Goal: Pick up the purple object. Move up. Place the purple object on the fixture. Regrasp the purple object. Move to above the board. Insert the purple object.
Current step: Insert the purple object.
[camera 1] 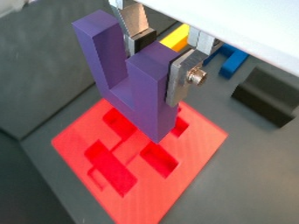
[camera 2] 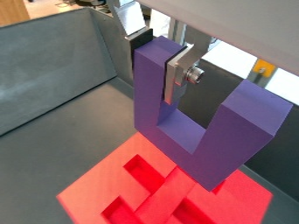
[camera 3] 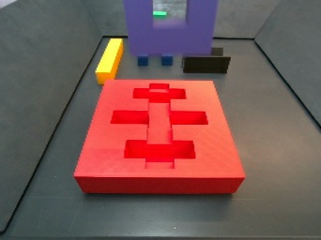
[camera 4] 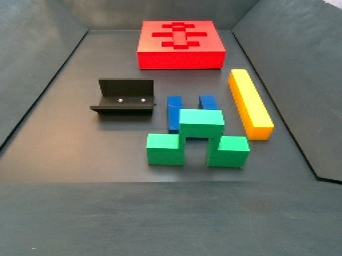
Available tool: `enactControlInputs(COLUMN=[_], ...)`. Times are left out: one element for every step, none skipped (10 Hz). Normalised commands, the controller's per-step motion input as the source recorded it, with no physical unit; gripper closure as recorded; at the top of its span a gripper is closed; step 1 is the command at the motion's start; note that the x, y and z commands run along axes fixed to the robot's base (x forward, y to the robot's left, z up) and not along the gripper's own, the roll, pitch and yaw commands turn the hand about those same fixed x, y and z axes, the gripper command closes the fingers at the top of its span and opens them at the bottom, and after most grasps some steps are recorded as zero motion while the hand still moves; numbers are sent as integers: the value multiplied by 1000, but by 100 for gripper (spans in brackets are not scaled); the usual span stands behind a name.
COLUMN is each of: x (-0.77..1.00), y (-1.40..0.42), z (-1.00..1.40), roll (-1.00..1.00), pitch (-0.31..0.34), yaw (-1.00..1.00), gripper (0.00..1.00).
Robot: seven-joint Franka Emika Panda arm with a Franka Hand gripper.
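in both wrist views we see, closest to us, the purple object clamped in the gripper, prongs pointing up toward the wrist and its base lowest. one finger lies against the outer face of one prong, and the other shows between the prongs, so the jaws stand narrow, gripping that single prong. in a wrist view the purple object shows the same hold, finger on the prong's side.

below the purple object lies the board, its dark red cross-shaped recesses open; the purple base hangs over it without touching. beyond the board, the wrist view shows the yellow bar, the blue block and the fixture on the dark floor, all well apart from the purple object.

in a side view the board fills the near ground, and the purple object hangs above its far edge, hiding part of the blue block. the yellow bar lies beside the board's far corner, the fixture past its far edge.

a side view shows what the others lack: the green block nearest, just in front of the blue block, with the yellow bar just beside them, the fixture apart, and the board farthest. neither the gripper nor the purple object appears there.
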Motion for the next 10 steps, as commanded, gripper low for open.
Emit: enactControlInputs(x=[183,89,77,57,3,0,89,217,243,217], y=[-703,-786,-837,-826,-723,-451,-271,-240,-203,-11], z=[-603,-606,-600,-640,-700,-520,-423,-377,-360,-309], roll=[113,259,340,341,301,56,-20,-29,0,19], pitch=[0,6,13,1,0,0,0,0,0,0], yaw=[229,71,0,0,0,80,234,269,214,51], gripper=[100,100,100,100,100,100,100,100,100,100])
